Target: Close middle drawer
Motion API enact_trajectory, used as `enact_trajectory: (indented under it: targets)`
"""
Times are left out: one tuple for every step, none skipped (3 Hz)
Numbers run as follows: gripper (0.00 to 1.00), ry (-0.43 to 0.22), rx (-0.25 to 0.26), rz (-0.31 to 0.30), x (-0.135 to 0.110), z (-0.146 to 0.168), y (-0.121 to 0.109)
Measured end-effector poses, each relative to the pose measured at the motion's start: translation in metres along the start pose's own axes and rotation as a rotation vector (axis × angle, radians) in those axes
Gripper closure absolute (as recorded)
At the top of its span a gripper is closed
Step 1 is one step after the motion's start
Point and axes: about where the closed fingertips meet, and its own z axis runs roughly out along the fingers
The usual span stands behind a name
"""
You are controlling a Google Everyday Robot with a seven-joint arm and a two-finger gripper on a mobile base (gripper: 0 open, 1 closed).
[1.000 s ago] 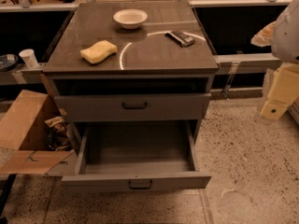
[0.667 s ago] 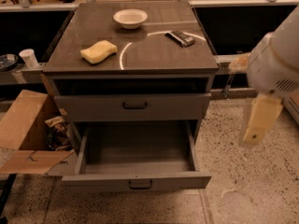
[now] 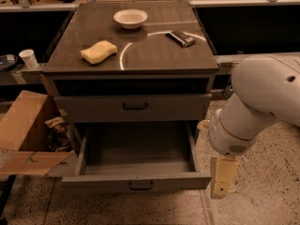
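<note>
- gripper [image 3: 221, 184] of the one-armed robot hangs below the white arm [image 3: 262, 107], just beside the right end of the pulled-out drawer front and low over the speckled floor. it is open, and nothing is seen in its hold.
- middle drawer [image 3: 136, 181] stands pulled well out of the grey cabinet [image 3: 206, 69], bare inside as far as shows, with its small dark handle [image 3: 140, 185] at the centre of the front. the top drawer [image 3: 135, 108] above is pushed in, and the lowest drawer is hidden beneath the open one.
- by the look of it, the push has not begun: the gripper is beside the front, not against it.
- a push landing at the right end, away from the handle, would likely skew the drawer on its runners and jam it partway.
- set this low, the gripper could slip under the front's bottom edge and push nothing.
- the bulky arm sits near the cabinet's right side. a swing inward could knock the corner and jolt the bowl [image 3: 130, 18], sponge [image 3: 99, 51] and dark packet [image 3: 180, 38] on top.
- a cardboard box [image 3: 23, 125] has a flap lying just beside the drawer's left corner, where it might catch.
- too hard a shove could bounce the drawer back out.
</note>
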Motion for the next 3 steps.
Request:
enact_trajectory:
  targets:
    - [0.00, 0.000, 0.000, 0.000, 0.000, 0.000, 0.000]
    - [0.00, 0.005, -0.017, 0.018, 0.008, 0.023, -0.005]
    - [0.00, -0.026, -0.060, 0.011, 0.026, 0.084, -0.004]
